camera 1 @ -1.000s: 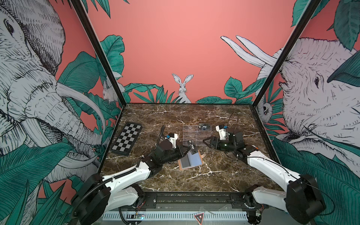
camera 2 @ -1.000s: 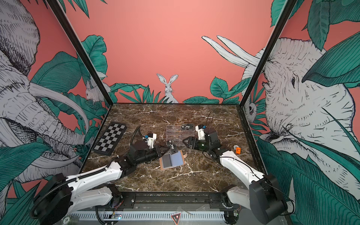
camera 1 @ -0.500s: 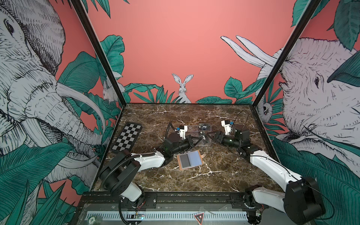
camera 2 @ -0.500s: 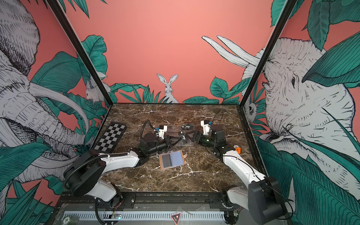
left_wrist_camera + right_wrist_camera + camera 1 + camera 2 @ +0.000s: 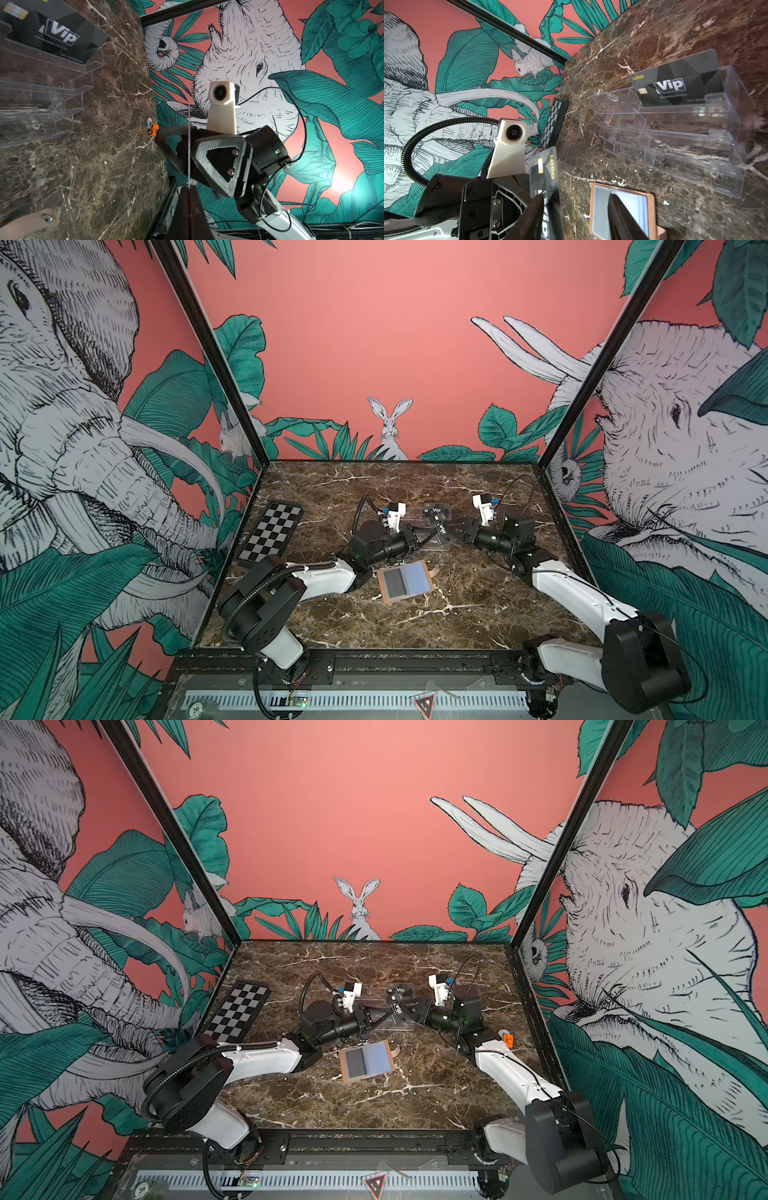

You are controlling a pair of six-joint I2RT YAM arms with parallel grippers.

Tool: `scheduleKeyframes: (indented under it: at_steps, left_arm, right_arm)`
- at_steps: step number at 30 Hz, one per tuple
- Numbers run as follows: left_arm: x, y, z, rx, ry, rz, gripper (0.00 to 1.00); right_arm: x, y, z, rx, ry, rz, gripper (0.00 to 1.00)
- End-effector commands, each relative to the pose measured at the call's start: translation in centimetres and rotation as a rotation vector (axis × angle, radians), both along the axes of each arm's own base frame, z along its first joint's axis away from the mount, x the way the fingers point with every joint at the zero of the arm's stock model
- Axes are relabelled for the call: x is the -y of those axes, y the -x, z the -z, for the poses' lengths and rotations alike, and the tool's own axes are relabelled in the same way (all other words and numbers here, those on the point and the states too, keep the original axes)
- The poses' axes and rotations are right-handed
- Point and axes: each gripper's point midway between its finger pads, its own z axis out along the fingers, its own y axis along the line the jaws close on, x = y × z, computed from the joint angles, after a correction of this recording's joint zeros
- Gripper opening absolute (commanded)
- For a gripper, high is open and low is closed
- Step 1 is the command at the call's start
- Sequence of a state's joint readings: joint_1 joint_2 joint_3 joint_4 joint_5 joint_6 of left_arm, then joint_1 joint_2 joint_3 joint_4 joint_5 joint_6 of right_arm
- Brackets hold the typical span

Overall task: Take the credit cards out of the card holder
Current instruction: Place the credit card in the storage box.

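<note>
The tan card holder (image 5: pixel 405 581) lies open and flat on the marble, its clear sleeves up (image 5: pixel 600 207). My left gripper (image 5: pixel 432 533) hangs above the table beyond it, shut on the end of a black "Vip" credit card (image 5: pixel 441 528); the left wrist view shows that card edge-on (image 5: pixel 189 145). My right gripper (image 5: pixel 576 196) faces the left one with its jaws open on either side of the card (image 5: pixel 548 176), which sits close to one finger (image 5: pixel 535 212). A second Vip card (image 5: pixel 679 83) stands in the clear acrylic stand.
The clear acrylic tiered stand (image 5: pixel 419 526) sits just behind both grippers. A black-and-white chequered board (image 5: pixel 272 537) lies at the left wall. A small orange object (image 5: pixel 508 1039) rests by the right wall.
My left gripper has lifted the card away from the card holder, up and right to the right gripper. The right gripper's jaws have narrowed around the card.
</note>
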State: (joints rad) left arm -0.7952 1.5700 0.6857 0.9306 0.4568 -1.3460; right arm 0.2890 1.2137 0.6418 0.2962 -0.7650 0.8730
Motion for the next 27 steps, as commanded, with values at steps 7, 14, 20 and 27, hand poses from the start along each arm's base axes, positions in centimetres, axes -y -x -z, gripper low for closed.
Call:
scheduleKeyframes:
  at_steps: [7,14,20,27]
  left_arm:
    - [0.6,0.1,-1.3,0.015,0.052,0.027,0.00]
    - [0.8,0.1,-1.2,-0.003,0.074,0.035,0.00]
    - [-1.3,-0.7,-0.6,-0.003,0.055,-0.031,0.67]
    - [-6.6,-2.8,-1.6,0.087,-0.081,-0.179,0.93]
  right_arm:
    - [-0.1,0.5,-0.7,0.030,-0.044,-0.033,0.36]
    - [-0.4,0.4,-1.1,0.021,-0.104,-0.053,0.02]
    - [0.3,1.1,-0.8,0.009,-0.091,-0.055,0.00]
    - [1.3,2.0,-0.7,0.015,-0.045,-0.057,0.00]
